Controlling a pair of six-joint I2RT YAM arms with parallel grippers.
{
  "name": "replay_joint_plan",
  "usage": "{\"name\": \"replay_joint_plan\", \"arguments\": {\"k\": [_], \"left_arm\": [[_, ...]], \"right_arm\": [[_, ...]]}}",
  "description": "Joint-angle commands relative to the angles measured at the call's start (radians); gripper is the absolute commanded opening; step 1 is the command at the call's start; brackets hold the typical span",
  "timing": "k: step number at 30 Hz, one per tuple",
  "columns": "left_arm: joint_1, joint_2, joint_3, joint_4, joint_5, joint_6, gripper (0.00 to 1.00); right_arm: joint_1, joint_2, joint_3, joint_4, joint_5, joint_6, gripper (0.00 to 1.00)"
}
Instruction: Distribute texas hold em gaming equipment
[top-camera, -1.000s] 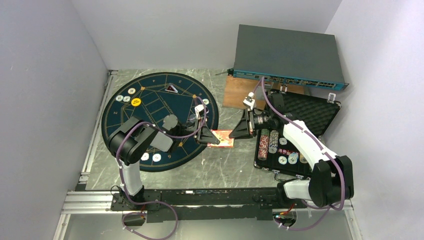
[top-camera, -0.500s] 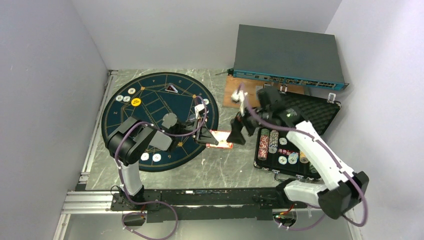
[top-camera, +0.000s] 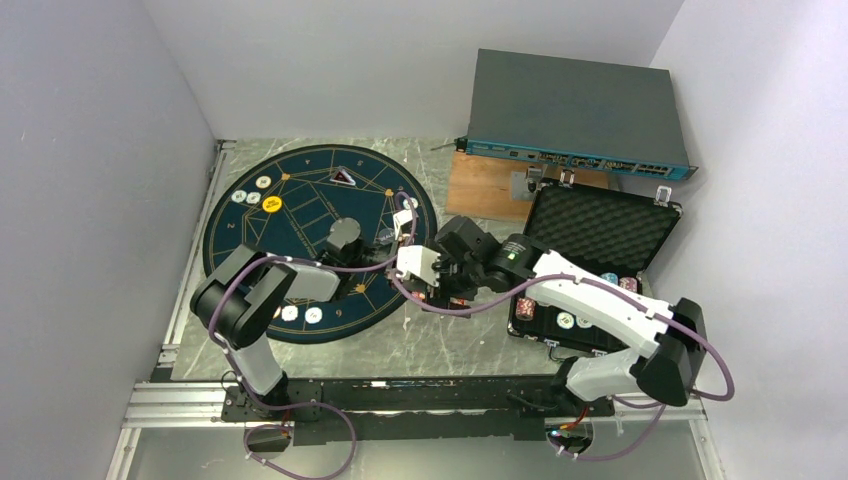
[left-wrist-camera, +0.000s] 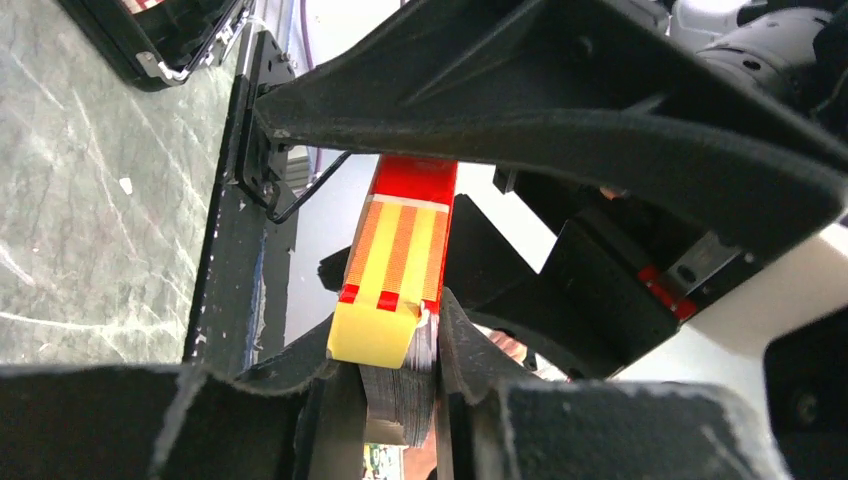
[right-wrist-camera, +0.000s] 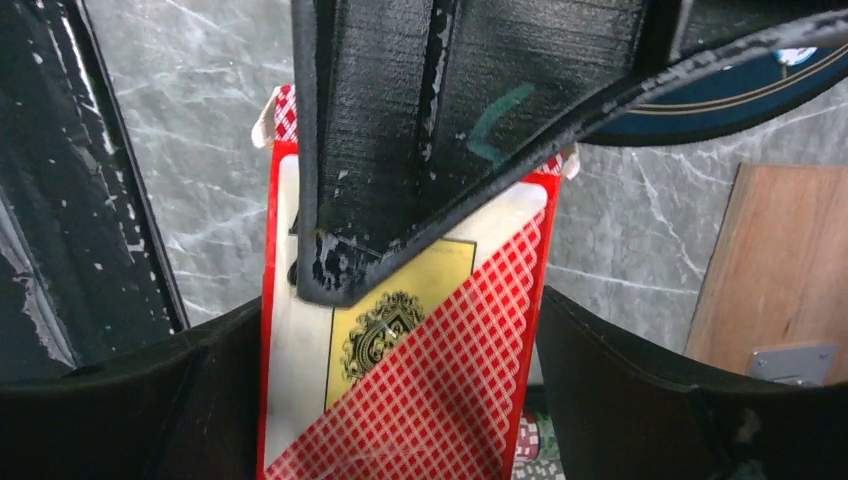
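Two arms are seen meeting above the marble table (top-camera: 440, 345), between the navy mat (top-camera: 300, 215) at 9 o'clock and the foam-lined case (top-camera: 600, 225) at 3 o'clock. The red card pack (right-wrist-camera: 440, 400) is pinched on edge by the left gripper (left-wrist-camera: 395, 380). It is straddled by the wide-spread right gripper (right-wrist-camera: 400, 310); contact cannot be told. Its face is partly blocked by a left finger (right-wrist-camera: 400, 150). Whitish chips (top-camera: 262, 182) are seen at the mat's 10 o'clock.

Top view is evenly and brightly lit from overhead; only soft shadows are cast on the table (top-camera: 470, 340), with faint sheen on the marble. Wrist views are crowded by dark, blurred foreground. The card pack (right-wrist-camera: 440, 400) is rendered fairly sharp. The left wrist background is blown out white, probably by backlight.
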Motion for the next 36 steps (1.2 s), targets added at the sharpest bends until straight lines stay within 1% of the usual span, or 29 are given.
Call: {"name": "replay_joint_plan", "arguments": {"k": [1,2,4,5,6,7,8,10,11,12,13,14,17,23,25,28,30,31,35,36], "left_arm": [[-0.004,-0.056,0.034,-0.119,0.028,0.103,0.00],[-0.004,-0.060,0.045,-0.181,0.035,0.133,0.00],[-0.003,-0.071,0.084,-0.363,0.045,0.218,0.00],[-0.003,-0.074,0.096,-0.407,0.051,0.245,0.00],[-0.001,-0.079,0.098,-0.411,0.054,0.246,0.06],[0.003,-0.082,0.092,-0.383,0.056,0.229,0.18],[0.012,-0.093,0.080,-0.332,0.051,0.204,0.30],[0.041,-0.112,0.060,-0.282,0.038,0.181,0.61],[0.052,-0.120,0.055,-0.287,0.032,0.186,0.70],[0.059,-0.128,0.054,-0.306,0.028,0.199,0.73],[0.064,-0.134,0.055,-0.326,0.025,0.217,0.72],[0.066,-0.137,0.054,-0.339,0.021,0.230,0.70],[0.070,-0.141,0.055,-0.362,0.019,0.258,0.59],[0.126,-0.162,0.032,-0.382,0.022,0.287,0.41],[0.143,-0.171,0.025,-0.381,0.026,0.289,0.39],[0.159,-0.178,0.004,-0.301,0.037,0.253,0.40],[0.160,-0.179,0.000,-0.231,0.042,0.223,0.43],[0.160,-0.179,-0.003,-0.188,0.044,0.203,0.47],[0.161,-0.180,-0.019,0.028,0.043,0.095,0.71],[0.160,-0.186,-0.020,0.037,0.036,0.085,0.81]], "right_arm": [[0.015,0.025,0.024,0.024,0.102,-0.034,0.75],[0.015,0.024,0.028,0.028,0.104,-0.034,0.66],[0.015,0.017,0.034,0.039,0.101,-0.045,0.47],[0.015,0.011,0.037,0.039,0.089,-0.050,0.39],[0.015,0.002,0.035,0.037,0.071,-0.063,0.30],[0.015,-0.007,0.032,0.043,0.058,-0.062,0.20],[0.014,-0.015,0.023,0.038,0.041,-0.060,0.12],[0.014,-0.032,0.017,0.038,0.023,-0.039,0.02],[0.014,-0.040,0.017,0.036,0.018,-0.028,0.00],[0.014,-0.049,0.015,0.042,0.018,-0.021,0.00],[0.012,-0.060,0.012,0.049,0.016,-0.016,0.00],[0.009,-0.070,0.011,0.053,0.009,-0.015,0.00],[0.003,-0.081,0.015,0.053,-0.003,0.001,0.00],[-0.026,-0.121,-0.020,0.059,-0.051,0.012,0.00],[-0.039,-0.131,-0.035,0.064,-0.067,0.015,0.00],[-0.048,-0.157,-0.069,0.088,-0.078,0.010,0.00],[-0.052,-0.158,-0.078,0.096,-0.084,0.010,0.00],[-0.052,-0.154,-0.076,0.094,-0.085,0.012,0.00],[-0.073,-0.148,-0.067,0.093,-0.105,0.008,0.00],[-0.076,-0.153,-0.062,0.094,-0.113,0.001,0.00]]}}
